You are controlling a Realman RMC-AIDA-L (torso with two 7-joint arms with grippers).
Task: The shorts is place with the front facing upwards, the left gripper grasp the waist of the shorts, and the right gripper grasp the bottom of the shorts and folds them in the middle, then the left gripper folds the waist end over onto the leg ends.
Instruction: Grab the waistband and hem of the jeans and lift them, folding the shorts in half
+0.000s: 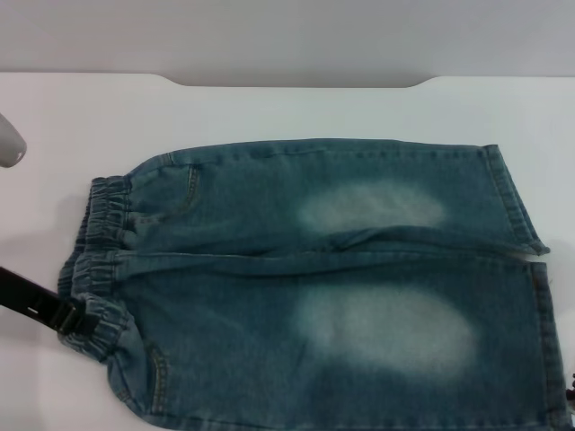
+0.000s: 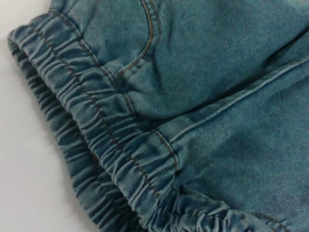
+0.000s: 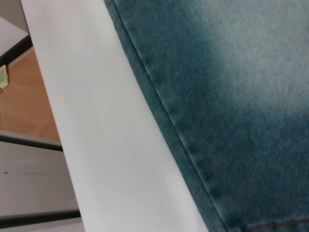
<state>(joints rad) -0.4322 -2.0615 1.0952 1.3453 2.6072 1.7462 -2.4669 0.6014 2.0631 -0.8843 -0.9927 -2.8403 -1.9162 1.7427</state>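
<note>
Shorts (image 1: 332, 287) flat, left gripper (image 1: 76, 319) at the waist (image 1: 99, 260)
Your left wrist view alone shows puckered elastic; left gripper nearly shut on the waistband, right part open

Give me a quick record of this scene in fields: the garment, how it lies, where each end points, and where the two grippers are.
Garment: blue-green washed denim shorts
Lie: spread flat, pale faded patches up
Surface: white table
Puckered elastic waist: toward the robot's left
Flat stitched leg hems: toward its right
Left gripper: black, at the waistband's near corner
Right gripper: only a dark sliver at the near hem corner
Fold: not yet begun
</note>
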